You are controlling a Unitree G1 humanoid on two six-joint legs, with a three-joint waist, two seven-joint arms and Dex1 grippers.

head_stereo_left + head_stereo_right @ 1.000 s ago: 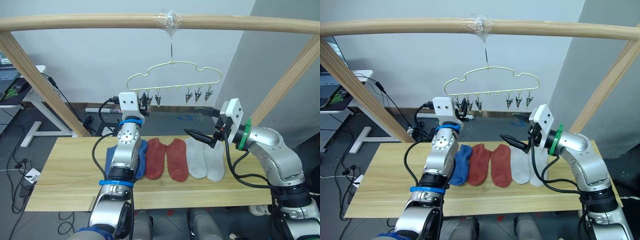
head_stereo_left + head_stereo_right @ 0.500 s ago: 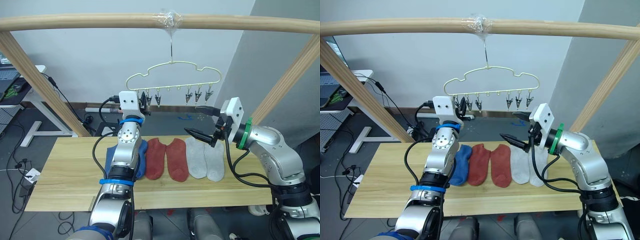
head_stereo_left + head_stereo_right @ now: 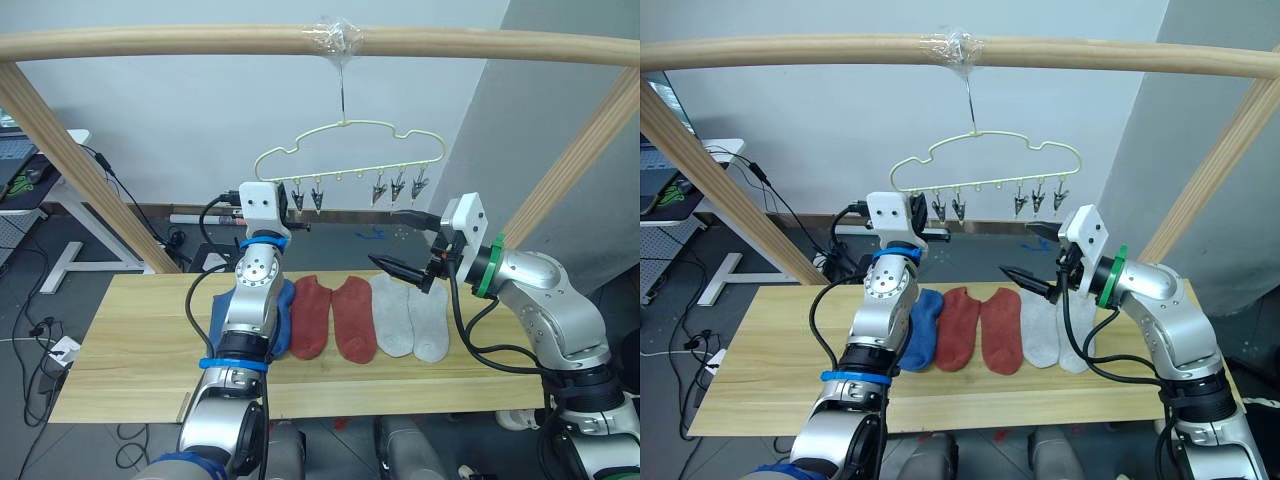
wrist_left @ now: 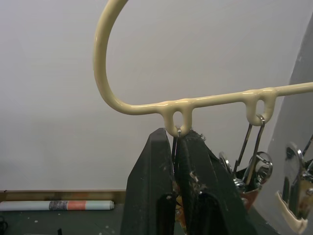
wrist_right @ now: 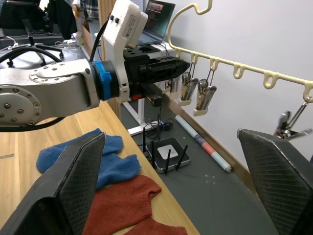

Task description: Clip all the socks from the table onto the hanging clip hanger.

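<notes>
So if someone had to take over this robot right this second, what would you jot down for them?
Left gripper: raised at the clip hanger, jaws shut on the leftmost clip.
Right gripper: jaws open, holding nothing, in the air over the grey socks.
Socks: blue, rust-red and grey all lie flat in a row on the table.
Done: no sock clipped yet.
Left: pick up each sock and clip it on the hanger.
</notes>
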